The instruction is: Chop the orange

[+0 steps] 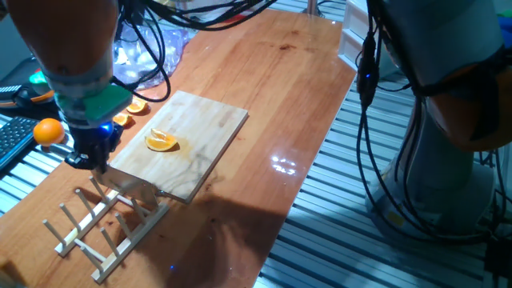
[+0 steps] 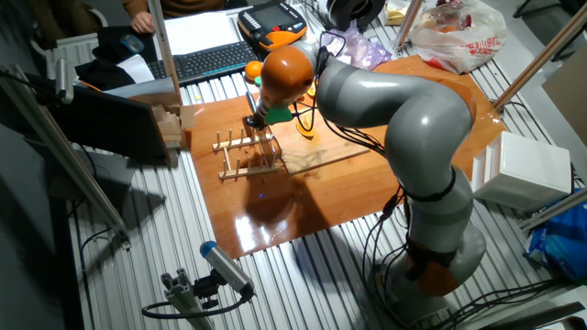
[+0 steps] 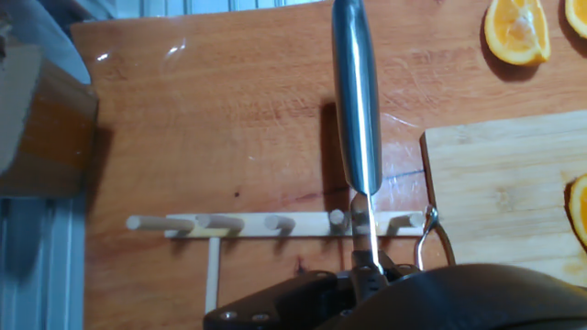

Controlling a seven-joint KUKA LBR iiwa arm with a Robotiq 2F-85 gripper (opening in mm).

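The orange wedge lies on the wooden board, near its middle. In the hand view only its edge shows at the right border, on the board. My gripper hangs off the board's near left corner, over the wooden peg rack. In the hand view the gripper is closed on a steel knife that runs away from me across the rack. The knife's blade rests by the rack and the board's corner.
Cut orange slices lie on the table left of the board and show in the hand view. A whole orange sits at the table's left edge. A plastic bag and cables are behind. A cardboard box is left of the rack.
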